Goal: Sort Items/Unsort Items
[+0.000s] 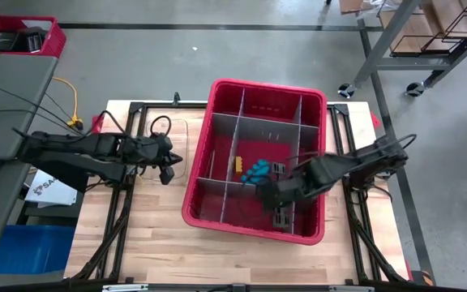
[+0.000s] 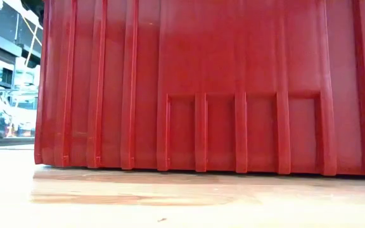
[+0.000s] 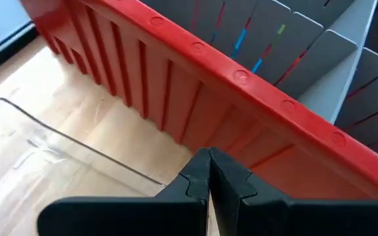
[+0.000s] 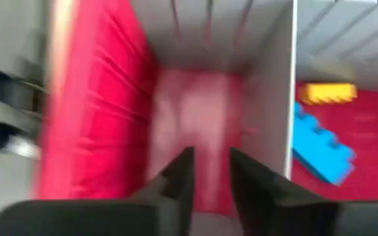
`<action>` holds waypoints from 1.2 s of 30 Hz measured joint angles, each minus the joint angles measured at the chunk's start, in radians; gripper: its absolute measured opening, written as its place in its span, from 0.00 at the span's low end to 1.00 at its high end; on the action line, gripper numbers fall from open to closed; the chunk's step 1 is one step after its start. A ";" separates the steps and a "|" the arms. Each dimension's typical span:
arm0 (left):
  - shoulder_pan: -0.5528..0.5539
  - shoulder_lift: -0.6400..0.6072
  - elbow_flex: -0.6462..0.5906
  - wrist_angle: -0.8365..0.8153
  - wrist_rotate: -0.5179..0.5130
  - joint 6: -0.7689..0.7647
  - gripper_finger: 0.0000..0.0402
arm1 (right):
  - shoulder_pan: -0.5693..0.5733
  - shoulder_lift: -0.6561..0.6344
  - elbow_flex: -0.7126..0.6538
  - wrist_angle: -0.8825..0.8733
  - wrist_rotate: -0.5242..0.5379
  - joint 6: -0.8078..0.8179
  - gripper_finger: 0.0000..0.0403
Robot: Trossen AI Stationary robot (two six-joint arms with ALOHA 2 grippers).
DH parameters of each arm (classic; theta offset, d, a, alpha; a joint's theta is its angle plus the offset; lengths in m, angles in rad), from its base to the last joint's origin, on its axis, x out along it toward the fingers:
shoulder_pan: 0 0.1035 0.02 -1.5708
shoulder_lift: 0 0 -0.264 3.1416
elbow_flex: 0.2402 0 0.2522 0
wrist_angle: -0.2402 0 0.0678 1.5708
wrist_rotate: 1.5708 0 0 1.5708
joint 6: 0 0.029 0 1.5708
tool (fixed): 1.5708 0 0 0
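The items lie in a red bin (image 1: 214, 122) with grey dividers. Blue blocky pieces (image 1: 258, 170) and a yellow piece (image 1: 237, 165) share a middle compartment. Dark sticks (image 1: 282, 216) lie in the bin's near middle compartment. My right gripper (image 1: 264, 195) hangs over the bin's near middle; in its wrist view the gripper (image 4: 212, 160) is open, nothing between its fingers, above a compartment's red floor, with a blue block (image 4: 320, 147) and a yellow block (image 4: 330, 93) beyond a divider. My left gripper (image 1: 167, 172) waits shut left of the bin (image 3: 241, 75), holding nothing.
A clear plastic tray (image 1: 169, 134) lies on the wooden table (image 1: 160, 243) left of the bin, under my left gripper. The low view is filled by the bin's near wall (image 2: 201, 82). Bare table lies along the near edge.
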 joint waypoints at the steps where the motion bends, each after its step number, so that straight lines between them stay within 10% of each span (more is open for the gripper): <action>1: 0.000 0.006 0.000 0.007 0.004 -0.001 0.00 | 0.002 0.021 0.008 -0.029 0.035 -0.011 0.23; 10: -0.001 0.031 0.000 0.010 0.078 -0.070 0.00 | -0.029 0.085 0.072 -0.070 0.178 0.011 0.59; 24: -0.006 0.031 0.000 0.009 0.043 -0.060 0.00 | -0.125 0.105 -0.094 0.046 -0.026 0.108 0.61; 36: -0.006 0.031 0.000 0.008 0.011 0.000 0.00 | -0.152 0.097 -0.300 0.186 -0.138 0.278 0.20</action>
